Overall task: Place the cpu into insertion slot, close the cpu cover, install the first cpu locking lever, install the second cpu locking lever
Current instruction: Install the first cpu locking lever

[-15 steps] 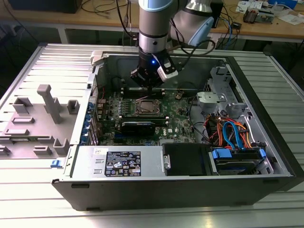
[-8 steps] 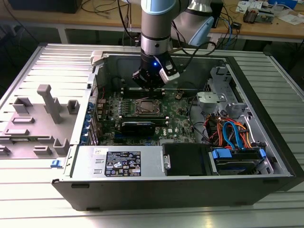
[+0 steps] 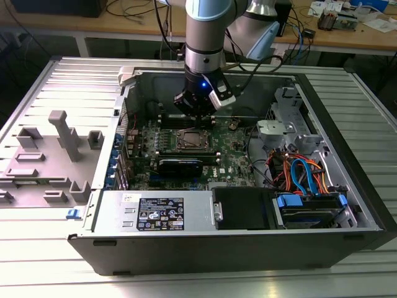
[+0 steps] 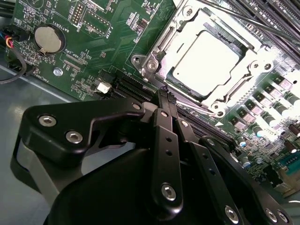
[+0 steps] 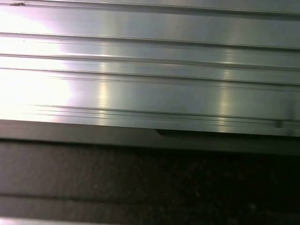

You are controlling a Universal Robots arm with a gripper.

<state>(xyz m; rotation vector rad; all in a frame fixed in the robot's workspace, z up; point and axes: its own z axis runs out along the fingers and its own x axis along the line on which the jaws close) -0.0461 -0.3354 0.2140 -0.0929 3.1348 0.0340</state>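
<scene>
The cpu [image 4: 206, 61], a flat square with a silvery top, lies in the insertion slot [image 3: 189, 140] on the green motherboard inside the open computer case. The cpu cover [image 4: 161, 52], a silvery frame with a square window, lies down around the chip. A thin locking lever rod [image 4: 248, 21] runs along one side of the cover; I cannot tell whether it is latched. My gripper [image 4: 164, 97] hovers just beside and above the slot, fingers shut together with nothing between them. In the exterior view the gripper [image 3: 197, 113] hangs over the slot's far edge.
A round coin battery [image 4: 48, 39] and long black memory slots [image 4: 276, 18] flank the slot. A black card [image 3: 180, 165], the power supply [image 3: 155, 214] and a drive bay with blue and orange cables [image 3: 304, 177] crowd the case. Grey fixtures [image 3: 49, 155] stand on the ribbed table [image 5: 150, 70].
</scene>
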